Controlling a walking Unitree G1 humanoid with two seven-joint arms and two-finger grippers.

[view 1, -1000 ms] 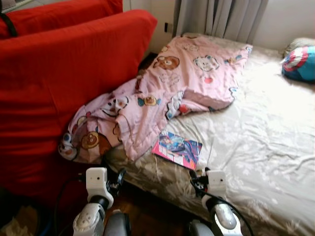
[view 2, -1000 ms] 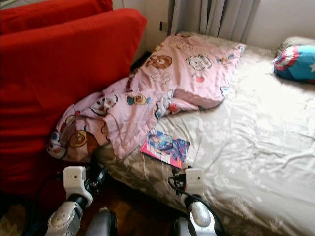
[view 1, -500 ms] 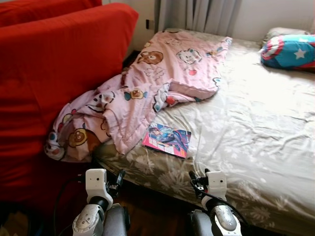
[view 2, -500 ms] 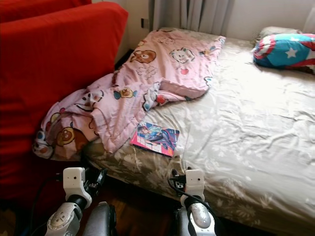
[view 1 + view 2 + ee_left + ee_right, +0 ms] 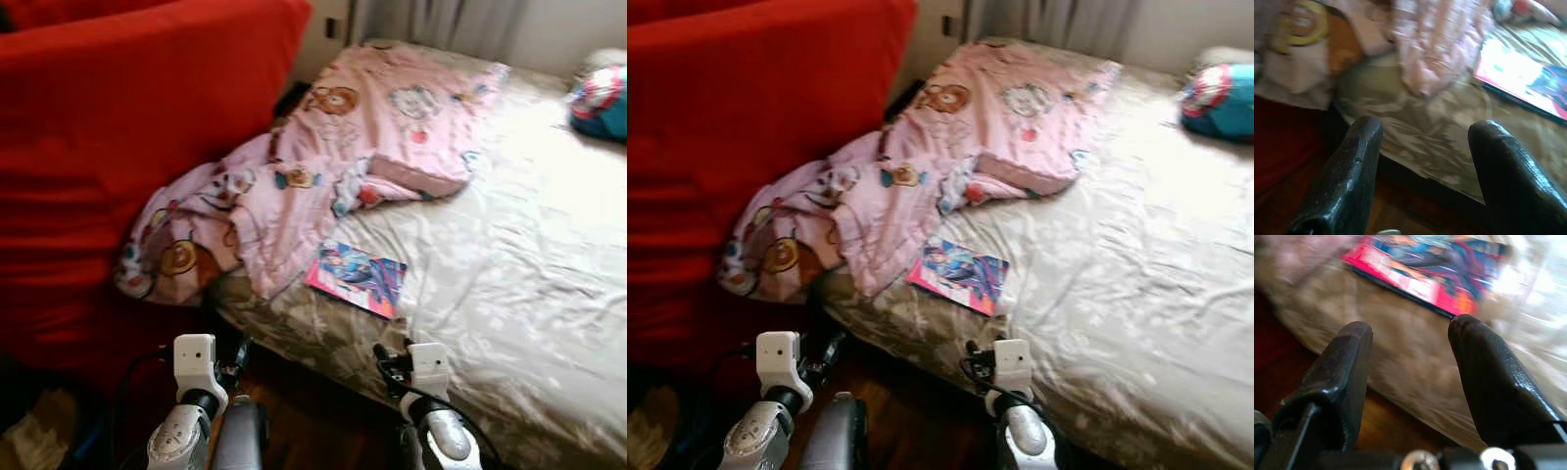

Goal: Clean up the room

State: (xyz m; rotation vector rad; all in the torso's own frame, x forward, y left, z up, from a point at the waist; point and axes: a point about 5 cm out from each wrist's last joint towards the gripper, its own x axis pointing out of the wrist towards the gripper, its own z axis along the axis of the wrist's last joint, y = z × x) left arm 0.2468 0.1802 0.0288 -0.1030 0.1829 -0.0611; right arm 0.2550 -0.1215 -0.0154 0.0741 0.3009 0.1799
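A colourful magazine [image 5: 357, 277] lies flat near the front edge of the bed [image 5: 529, 284]. A crumpled pink cartoon blanket [image 5: 323, 166] spreads over the bed's left side and spills down against the red sofa. My left gripper [image 5: 1422, 142] is held low before the bed's edge, open and empty. My right gripper [image 5: 1410, 338] is also open and empty, with the magazine [image 5: 1430, 269] just beyond its fingertips. Both wrists [image 5: 194, 357] [image 5: 428, 367] sit at the bottom of the eye views.
A red sofa [image 5: 118, 147] stands close on the left, leaving a narrow gap to the bed. A blue, red and white star cushion [image 5: 600, 98] lies at the far right. Dark wood floor [image 5: 313, 421] shows below the bed edge. Curtains hang behind.
The whole view has shifted and blurred, so the camera has moved, tilting slightly down and right-to-left. The blanket and magazine keep their places relative to each other.
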